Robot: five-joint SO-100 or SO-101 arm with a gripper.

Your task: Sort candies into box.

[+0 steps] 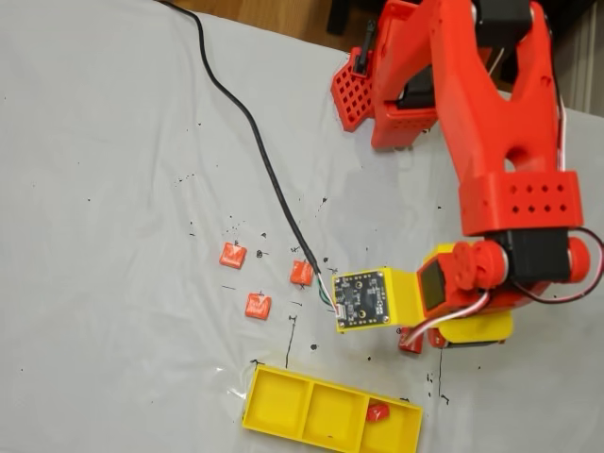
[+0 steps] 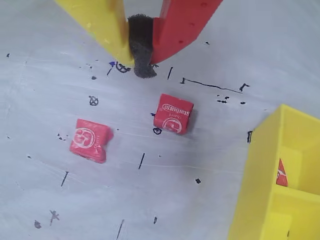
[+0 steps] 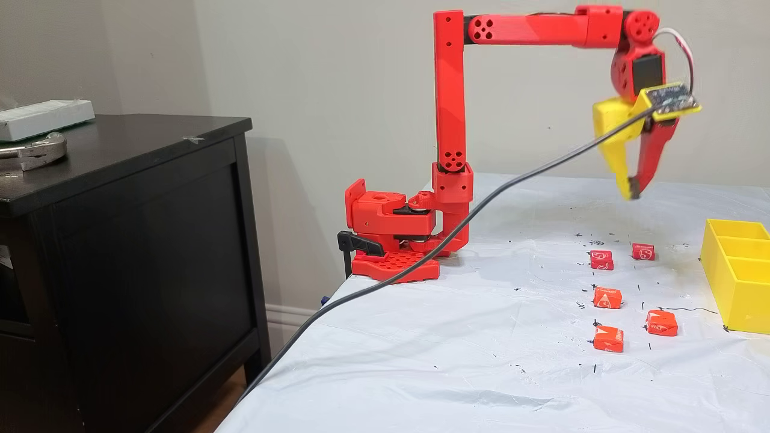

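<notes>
The tool [image 3: 633, 191] hangs above the bench [image 3: 481, 361], its jaws together, empty; five candies [image 3: 607, 297] lie beside the box [image 3: 737, 273].

Claw [image 3: 633, 191]: raised well above the bench [image 3: 457, 361], open air beneath its tips. Loose candies [image 3: 607, 297]: five, spaced apart, with bare sheet between them. Yellow tray [image 3: 735, 273]: walled obstacle at the side-on fixed view's right edge. Black cable [image 3: 481, 207]: slants across the air from the wrist down past the bench edge.
</notes>
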